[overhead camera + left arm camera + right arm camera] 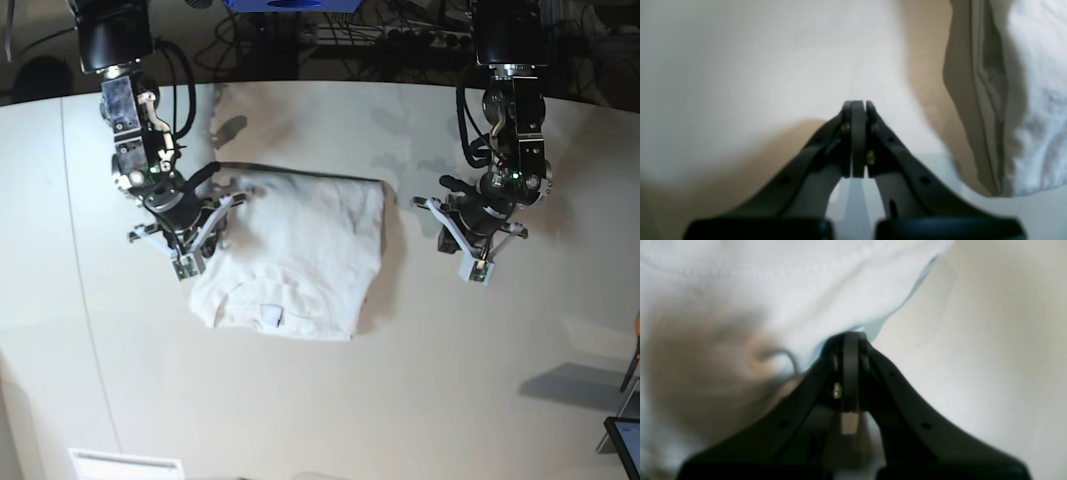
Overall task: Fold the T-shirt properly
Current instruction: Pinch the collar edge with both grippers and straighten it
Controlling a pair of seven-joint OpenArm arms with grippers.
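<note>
- Shirt (300, 250): lies partly folded near the middle of the table (420, 400), somewhat toward its far edge; collar and small neck label face the near edge.
- Left pincer (478, 262): clenched on nothing, clear of the cloth, poised over bare table beside the shirt's folded side.
- Right pincer (186, 258): clenched at the shirt's opposite side; in the wrist view its tips (850, 340) meet the hem, but whether cloth is pinched between them cannot be told.
- Step in hand, as judged: folding the remaining side inward. It would go best with the edge gripped near a corner, lifted low and laid parallel to the finished fold.
- Material: white, soft, wrinkled knit with a stitched hem; layered edges show at the fold (983, 100). The table is smooth, matte and off-white.
</note>
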